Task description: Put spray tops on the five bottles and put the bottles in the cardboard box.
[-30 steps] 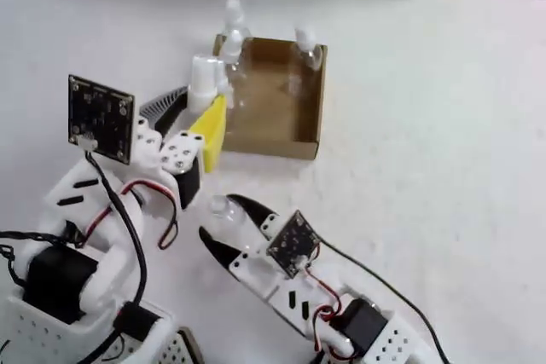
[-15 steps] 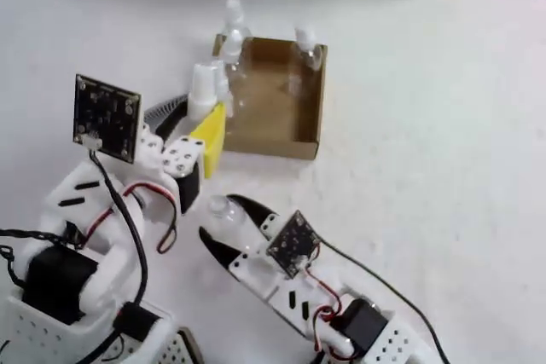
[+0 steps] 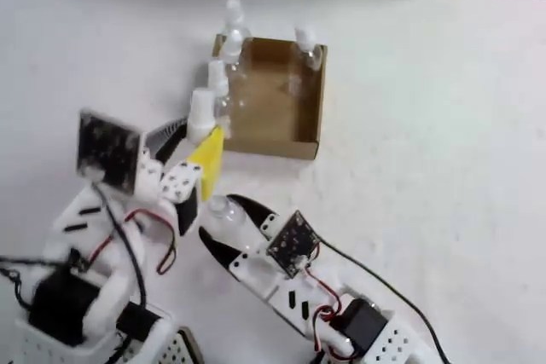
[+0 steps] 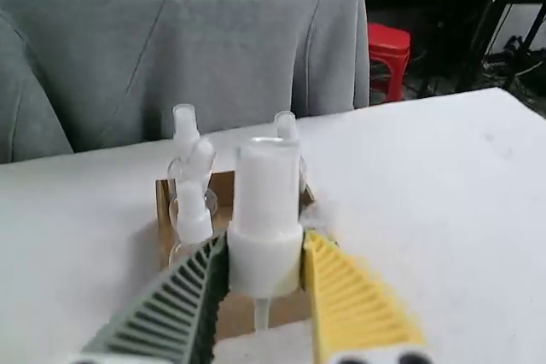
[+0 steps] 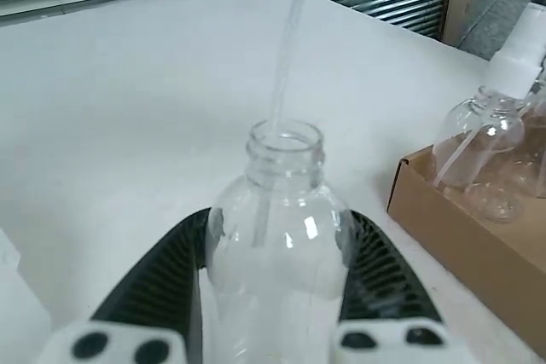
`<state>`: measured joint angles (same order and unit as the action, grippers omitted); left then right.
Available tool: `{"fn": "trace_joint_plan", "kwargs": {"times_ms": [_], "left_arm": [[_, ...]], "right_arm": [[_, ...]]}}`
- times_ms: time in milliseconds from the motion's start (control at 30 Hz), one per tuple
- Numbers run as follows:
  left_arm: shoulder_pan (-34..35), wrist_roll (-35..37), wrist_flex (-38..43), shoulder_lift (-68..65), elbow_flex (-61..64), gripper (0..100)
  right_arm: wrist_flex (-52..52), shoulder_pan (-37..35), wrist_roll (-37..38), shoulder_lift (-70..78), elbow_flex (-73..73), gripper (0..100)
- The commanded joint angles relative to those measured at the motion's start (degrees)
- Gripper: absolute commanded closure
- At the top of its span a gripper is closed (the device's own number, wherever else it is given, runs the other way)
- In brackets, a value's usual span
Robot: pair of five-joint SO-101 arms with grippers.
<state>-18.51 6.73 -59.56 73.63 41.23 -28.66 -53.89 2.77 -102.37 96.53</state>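
Note:
My left gripper [image 4: 264, 246] is shut on a white spray top [image 4: 266, 209], gripped between its grey and yellow fingers; the high view places that spray top [image 3: 201, 111] just beside the cardboard box [image 3: 309, 144]. Its thin dip tube [image 5: 290, 40] hangs down beyond the open neck of a clear bottle [image 5: 277, 236]. My right gripper [image 5: 279, 219] is shut on this bottle [image 3: 222, 207], holding it upright on the table in front of the box. Four capped bottles [image 3: 232, 21] [image 3: 307, 47] [image 3: 218, 81] stand in the box.
The cardboard box [image 5: 478, 240] stands close behind the held bottle, with a capped bottle [image 5: 488, 138] at its near corner. Both arm bases [image 3: 77, 296] [image 3: 358, 330] fill the front of the white table. Open tabletop lies to the right of the box.
The left gripper has carried the spray top away from the box side and down toward the bottle in the right gripper. The right arm has not moved.

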Motion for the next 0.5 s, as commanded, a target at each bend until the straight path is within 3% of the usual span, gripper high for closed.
{"fn": "trace_joint_plan", "kwargs": {"times_ms": [0, 267, 467], "left_arm": [[0.3, 0.6, 5.6, 10.0, 6.7, 98], [0.0, 1.7, 5.6, 17.7, 14.5, 98], [-6.3, 6.7, 5.5, 22.5, 19.9, 98]], "right_arm": [[-0.2, -0.4, 0.5, -0.7, 0.4, 98.3], [-0.2, -0.4, 0.5, -0.7, 0.4, 98.3], [-0.3, -0.1, 0.4, -0.7, 0.4, 98.3]]}}
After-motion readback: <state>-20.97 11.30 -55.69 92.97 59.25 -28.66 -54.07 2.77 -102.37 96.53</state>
